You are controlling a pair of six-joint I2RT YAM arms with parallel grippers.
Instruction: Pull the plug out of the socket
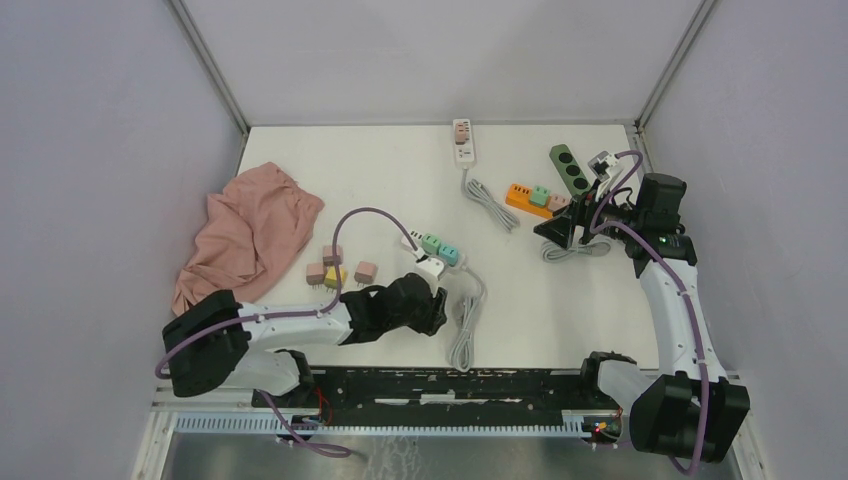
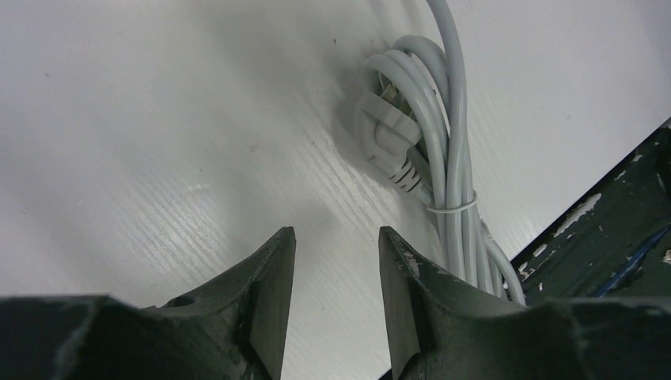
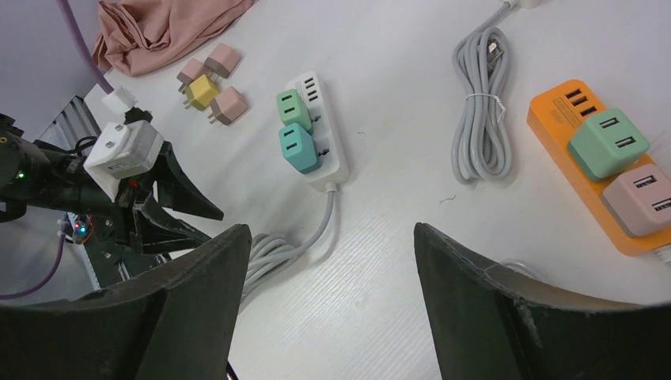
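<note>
A white socket strip (image 1: 428,262) (image 3: 331,142) lies mid-table with a green plug (image 3: 293,107) and a teal plug (image 3: 299,148) seated in it. My left gripper (image 1: 436,298) (image 2: 336,233) hovers just near of that strip, over bare table beside the strip's coiled grey cable (image 2: 427,134). Its jaws stand a narrow gap apart with nothing between them. My right gripper (image 1: 553,232) (image 3: 332,229) is open wide and empty. It sits next to an orange socket strip (image 1: 520,195) (image 3: 554,111) that carries a green plug (image 3: 608,142) and a pink plug (image 3: 641,198).
A pink cloth (image 1: 250,235) lies at the left, with several loose plugs (image 1: 338,267) beside it. At the back are a white strip (image 1: 463,140), its bundled cable (image 1: 490,203) and a dark green strip (image 1: 568,168). The black base rail (image 2: 609,229) runs close by.
</note>
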